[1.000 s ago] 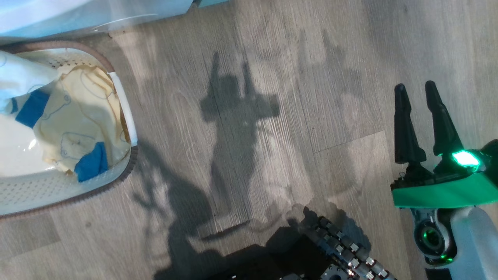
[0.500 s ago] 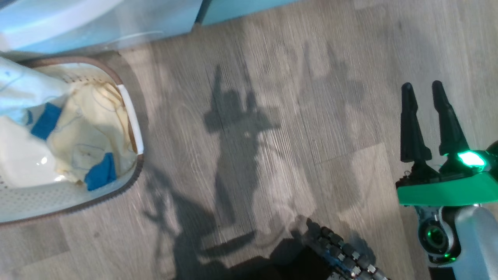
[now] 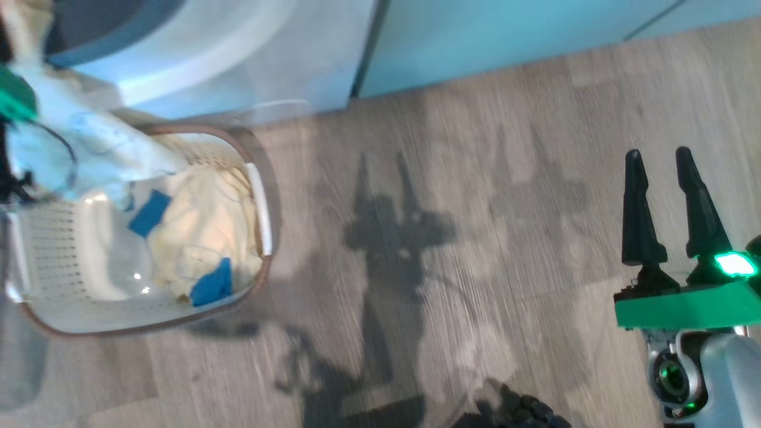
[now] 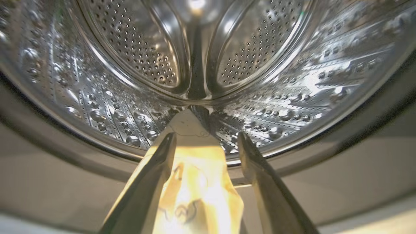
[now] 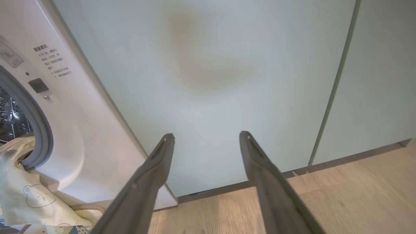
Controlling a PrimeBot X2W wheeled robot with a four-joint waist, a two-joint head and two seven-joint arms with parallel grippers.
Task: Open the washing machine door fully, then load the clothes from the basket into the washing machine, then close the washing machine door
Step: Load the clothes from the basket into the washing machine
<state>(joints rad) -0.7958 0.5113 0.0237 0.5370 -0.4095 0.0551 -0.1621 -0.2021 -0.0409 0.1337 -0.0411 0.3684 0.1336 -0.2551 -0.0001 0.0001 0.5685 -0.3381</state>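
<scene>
My left gripper is open at the mouth of the washing machine, pointing into the steel drum. A pale yellow cloth lies loose between its fingers and over the drum's lip. That cloth hangs from the grey-ringed mouth down towards the basket. More yellow and blue clothes lie inside the basket, on the floor in front of the washer. My right gripper is open and empty, far to the right over the floor. The washing machine door is out of view.
Pale green cabinets stand to the right of the washer, and my right gripper faces them. Bare wooden floor lies between the basket and my right arm. The robot's dark base shows at the bottom edge.
The head camera has tilted up, so the washer front and cabinets have come into the picture and the basket sits lower and further right. The right gripper stays open.
</scene>
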